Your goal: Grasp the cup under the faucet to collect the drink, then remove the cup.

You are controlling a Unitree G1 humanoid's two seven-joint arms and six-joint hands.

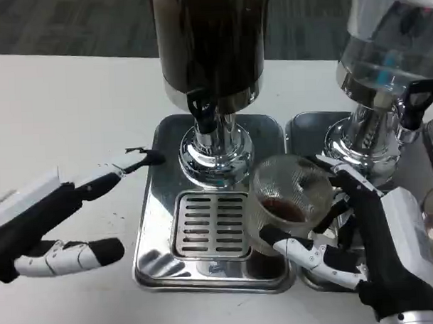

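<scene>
So the right hand (379, 249) has its fingers wrapped around the cup (290, 196), tilted a bit with dark drink inside, off right of the faucet (202, 110) over the drip tray (155, 207) edge, while the empty, spread left hand (44, 225) sits well away.

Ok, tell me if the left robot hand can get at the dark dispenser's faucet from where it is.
Probably yes. The left robot hand is open beside the tray, its fingertips pointing toward the black faucet, with nothing between them. The cup sits right of the faucet, held in the right robot hand.

Drinks station, dispensers (211, 55), drip tray (211, 226)
</scene>
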